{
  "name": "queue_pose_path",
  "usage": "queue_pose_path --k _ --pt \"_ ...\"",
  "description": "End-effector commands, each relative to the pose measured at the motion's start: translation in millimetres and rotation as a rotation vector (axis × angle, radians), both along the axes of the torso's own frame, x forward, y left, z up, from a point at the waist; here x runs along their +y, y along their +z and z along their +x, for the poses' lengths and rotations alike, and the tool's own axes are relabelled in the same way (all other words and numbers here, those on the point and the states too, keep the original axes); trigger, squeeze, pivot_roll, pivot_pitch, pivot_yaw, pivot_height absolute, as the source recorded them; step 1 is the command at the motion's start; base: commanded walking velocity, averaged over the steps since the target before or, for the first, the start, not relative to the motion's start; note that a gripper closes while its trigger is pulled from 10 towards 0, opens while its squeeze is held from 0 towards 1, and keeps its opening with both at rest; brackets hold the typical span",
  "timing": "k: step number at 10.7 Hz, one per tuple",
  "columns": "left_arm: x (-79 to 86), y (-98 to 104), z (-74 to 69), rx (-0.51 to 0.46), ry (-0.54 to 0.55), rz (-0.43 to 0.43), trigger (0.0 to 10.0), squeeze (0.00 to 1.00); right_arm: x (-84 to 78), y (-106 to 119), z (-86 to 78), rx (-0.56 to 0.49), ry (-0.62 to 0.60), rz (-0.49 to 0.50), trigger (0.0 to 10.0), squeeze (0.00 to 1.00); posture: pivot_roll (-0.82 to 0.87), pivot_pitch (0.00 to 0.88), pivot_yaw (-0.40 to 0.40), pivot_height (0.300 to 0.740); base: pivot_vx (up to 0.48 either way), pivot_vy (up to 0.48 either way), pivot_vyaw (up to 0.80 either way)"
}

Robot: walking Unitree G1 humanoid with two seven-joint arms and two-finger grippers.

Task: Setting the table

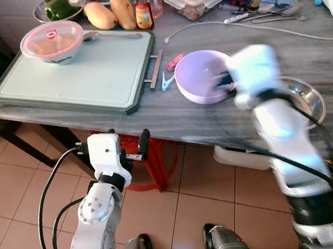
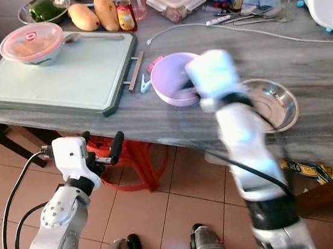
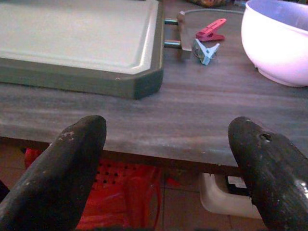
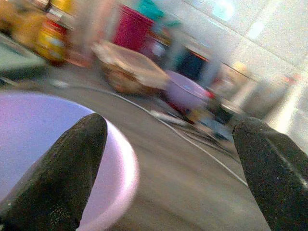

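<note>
Nearest, the left gripper (image 1: 131, 148) hangs idle below the desk's (image 1: 117, 115) front edge, fingers spread. Just past that edge, the right gripper (image 4: 168, 159) reaches over the purple bowl (image 1: 204, 76), fingers spread, one over its rim. The arm is blurred with motion; a fast clip could tip the bowl or knock the steel bowl (image 2: 279, 101) beside it.

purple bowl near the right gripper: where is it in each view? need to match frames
Left eye view: bowl centre, on the counter right of the cutting board, right gripper at its rim.
Right eye view: bowl centre, partly behind the right arm.
Left wrist view: bowl upper right corner.
Right wrist view: bowl lower left, blurred, behind one finger.
Shared landmark: two clothespegs between board and bowl, also in the left wrist view.
</note>
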State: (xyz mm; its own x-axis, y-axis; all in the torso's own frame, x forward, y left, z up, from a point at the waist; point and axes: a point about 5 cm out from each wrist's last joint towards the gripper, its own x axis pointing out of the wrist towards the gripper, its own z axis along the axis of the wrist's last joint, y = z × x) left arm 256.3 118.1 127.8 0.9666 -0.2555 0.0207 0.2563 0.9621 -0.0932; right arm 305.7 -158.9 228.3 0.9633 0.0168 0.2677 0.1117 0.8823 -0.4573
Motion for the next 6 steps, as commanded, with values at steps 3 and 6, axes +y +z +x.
queue_pose_path --k 3,6 --pt "2.5 -0.2 -4.3 0.001 -0.001 0.009 10.0 0.00 -32.3 -24.2 -19.2 0.061 -0.186 0.041 10.0 0.00 -0.04 0.204 0.044 0.740 0.000 0.000 0.00" --pt "1.1 1.1 -3.6 -0.002 -0.016 0.012 10.0 0.00 -48.7 -63.1 -23.0 0.294 -0.240 0.222 10.0 0.00 -0.05 0.206 0.051 0.740 0.000 0.000 0.00"
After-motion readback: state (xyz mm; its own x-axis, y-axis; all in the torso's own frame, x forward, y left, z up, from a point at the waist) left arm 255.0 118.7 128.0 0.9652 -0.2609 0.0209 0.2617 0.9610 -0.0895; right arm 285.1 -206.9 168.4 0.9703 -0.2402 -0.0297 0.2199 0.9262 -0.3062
